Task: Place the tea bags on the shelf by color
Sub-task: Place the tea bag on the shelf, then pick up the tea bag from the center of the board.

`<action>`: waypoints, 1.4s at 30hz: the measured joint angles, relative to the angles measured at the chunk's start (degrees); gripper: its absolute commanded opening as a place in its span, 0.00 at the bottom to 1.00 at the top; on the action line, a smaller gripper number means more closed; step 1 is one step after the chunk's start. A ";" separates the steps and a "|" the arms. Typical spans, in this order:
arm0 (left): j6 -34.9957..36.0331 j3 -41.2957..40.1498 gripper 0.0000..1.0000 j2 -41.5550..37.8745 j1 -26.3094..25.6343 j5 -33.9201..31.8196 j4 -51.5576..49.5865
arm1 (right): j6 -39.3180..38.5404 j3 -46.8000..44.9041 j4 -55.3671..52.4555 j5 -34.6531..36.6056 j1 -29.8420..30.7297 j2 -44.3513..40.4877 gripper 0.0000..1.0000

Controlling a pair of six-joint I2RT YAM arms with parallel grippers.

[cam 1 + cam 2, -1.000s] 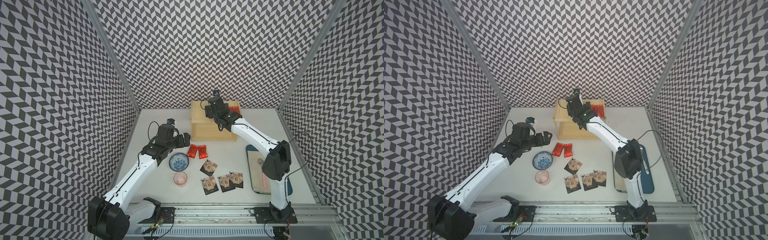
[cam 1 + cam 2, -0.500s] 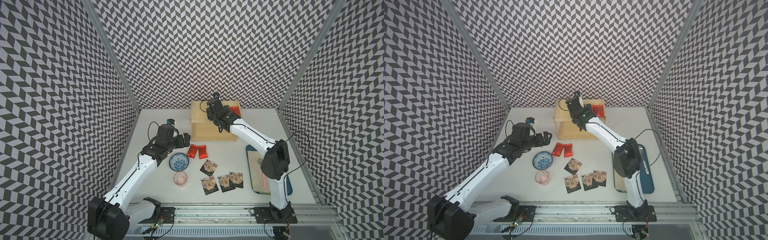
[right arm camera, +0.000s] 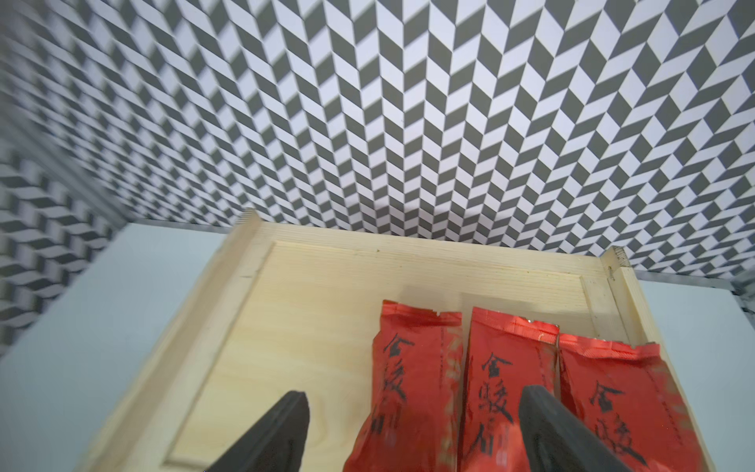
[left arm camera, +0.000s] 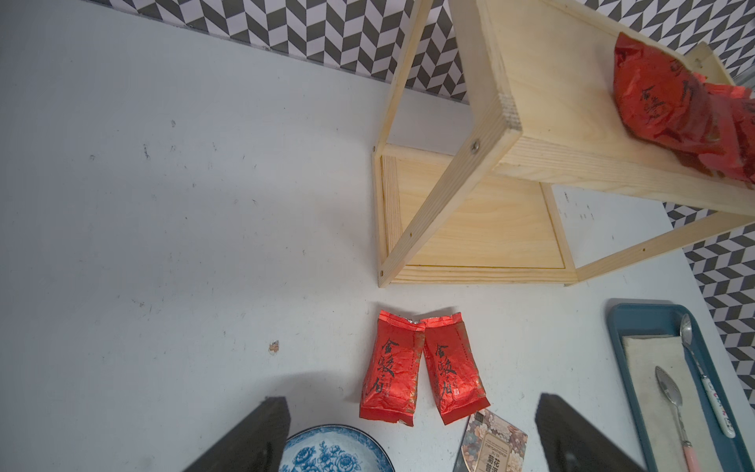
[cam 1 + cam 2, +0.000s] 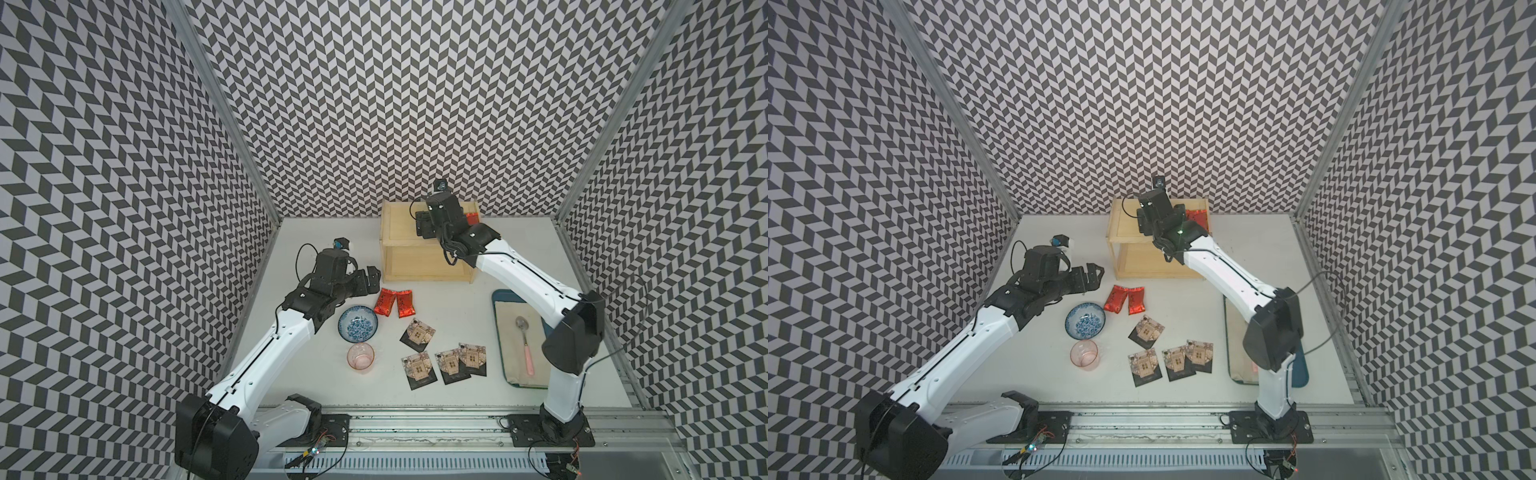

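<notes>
"金骏眉" — red tea bags [image 4: 390,367]; "菊花" — black tea bag [image 4: 490,441]

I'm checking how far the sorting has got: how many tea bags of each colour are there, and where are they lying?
Red tea bags on the shelf: 3
Red tea bags on the table: 2
Black tea bags on the table: 4
Total: 9

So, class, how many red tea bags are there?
5. Three red bags side by side on the shelf's top board; two together on the table before it. None seems hidden.
</notes>
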 measured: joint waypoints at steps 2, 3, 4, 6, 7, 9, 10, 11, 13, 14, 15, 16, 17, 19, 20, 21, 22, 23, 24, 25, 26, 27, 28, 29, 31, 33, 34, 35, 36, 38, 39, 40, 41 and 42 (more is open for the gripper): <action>-0.02 -0.02 0.99 -0.50 0.00 0.00 -0.07 | 2.21 -7.72 2.60 -3.58 1.16 -7.10 0.75; -0.02 -0.02 0.99 -0.85 0.00 0.00 -0.15 | 4.00 -12.98 4.46 -5.38 2.19 -11.37 0.72; -0.04 -0.02 0.99 -1.22 0.00 0.02 -0.26 | 5.70 -18.53 6.82 -7.34 3.39 -15.32 0.71; -0.15 -0.04 0.99 -2.01 0.00 0.11 -0.44 | 9.35 -28.76 11.93 -10.71 5.53 -21.05 0.66; -0.24 -0.04 0.99 -2.23 0.00 0.26 -0.44 | 11.34 -34.47 14.97 -12.70 6.69 -23.26 0.62; -0.44 -0.09 0.99 -2.36 0.00 0.63 -0.44 | 16.48 -44.76 21.05 -17.73 8.20 -25.42 0.58; -0.48 -0.26 0.99 -2.36 0.02 0.83 -0.44 | 19.69 -50.18 24.17 -20.04 8.68 -25.66 0.58; -0.52 -0.50 0.99 -2.36 0.02 1.09 -0.46 | 22.49 -54.69 26.97 -21.64 8.96 -25.73 0.57; -0.63 -1.22 0.99 -2.34 0.02 1.49 -0.44 | 27.65 -62.86 31.45 -23.80 9.57 -25.75 0.57; -0.68 -1.55 0.99 -2.34 0.02 1.55 -0.46 | 29.90 -65.81 33.44 -24.30 9.66 -25.81 0.57; -0.68 -1.81 0.99 -2.32 0.02 1.60 -0.55 | 32.22 -68.32 35.34 -24.68 9.77 -25.94 0.57; -0.68 -2.01 0.99 -2.32 0.02 1.60 -0.59 | 34.27 -70.14 37.40 -24.90 9.88 -26.10 0.57; -0.68 -2.16 0.99 -2.32 0.02 1.60 -0.59 | 36.04 -71.30 39.43 -24.96 9.90 -26.14 0.56; -0.68 -2.47 0.99 -2.32 0.07 1.57 -0.59 | 39.36 -72.28 43.45 -24.94 9.88 -26.12 0.56; -0.66 -2.62 0.99 -2.32 0.11 1.60 -0.61 | 40.52 -72.28 45.18 -25.09 9.73 -25.99 0.56; -0.68 -2.78 0.99 -2.32 0.11 1.57 -0.63 | 41.72 -72.24 47.78 -25.53 9.40 -25.62 0.56; -0.66 -2.91 0.99 -2.32 0.11 1.57 -0.66 | 42.69 -72.02 49.92 -26.38 8.98 -24.96 0.56; -0.66 -2.99 0.99 -2.32 0.11 1.57 -0.66 | 43.19 -71.71 51.45 -27.26 8.52 -24.11 0.56; -0.66 -3.06 0.99 -2.32 0.11 1.57 -0.68 | 44.00 -71.23 53.05 -28.17 7.93 -22.84 0.56; -0.66 -3.13 0.99 -2.32 0.11 1.55 -0.66 | 44.41 -70.77 54.27 -29.03 7.48 -21.49 0.55; -0.66 -3.17 0.99 -2.32 0.11 1.55 -0.70 | 44.81 -70.40 55.12 -29.77 7.15 -20.31 0.55; -0.66 -3.23 0.99 -2.32 0.11 1.55 -0.70 | 45.24 -70.01 55.78 -30.56 6.75 -18.95 0.55; -0.66 -3.23 0.99 -2.34 0.11 1.53 -0.70 | 45.48 -69.70 56.30 -31.19 6.40 -17.77 0.55; -0.66 -3.23 0.99 -2.34 0.13 1.53 -0.70 | 45.68 -69.37 56.72 -31.82 6.08 -16.63 0.55; -0.63 -3.23 0.99 -2.34 0.13 1.53 -0.70 | 46.12 -68.57 57.13 -33.11 5.64 -14.40 0.54; -0.63 -3.23 0.99 -2.34 0.13 1.53 -0.70 | 46.49 -67.58 57.66 -34.60 5.29 -12.17 0.54; -0.63 -3.23 0.99 -2.34 0.13 1.53 -0.70 | 46.56 -67.08 57.94 -35.30 5.14 -10.97 0.54; -0.63 -3.23 0.99 -2.34 0.13 1.51 -0.72 | 46.69 -66.51 58.16 -35.98 4.98 -9.81 0.53; -0.61 -3.23 0.99 -2.34 0.13 1.51 -0.72 | 46.75 -66.03 58.40 -36.68 4.85 -8.70 0.53; -0.61 -3.23 0.99 -2.34 0.20 1.51 -0.70 | 46.75 -65.00 58.77 -38.12 4.46 -6.43 0.52; -0.59 -3.23 0.99 -2.34 0.31 1.51 -0.72 | 46.73 -64.37 58.82 -38.95 4.15 -5.25 0.52; -0.57 -3.23 0.99 -2.34 0.37 1.51 -0.70 | 46.71 -63.73 58.84 -39.54 3.80 -4.13 0.52; -0.55 -3.23 0.99 -2.34 0.37 1.51 -0.70 | 46.69 -63.30 58.84 -40.06 3.48 -3.34 0.52; -0.50 -3.23 0.99 -2.34 0.39 1.51 -0.70 | 46.62 -62.88 58.84 -40.52 3.17 -2.60 0.51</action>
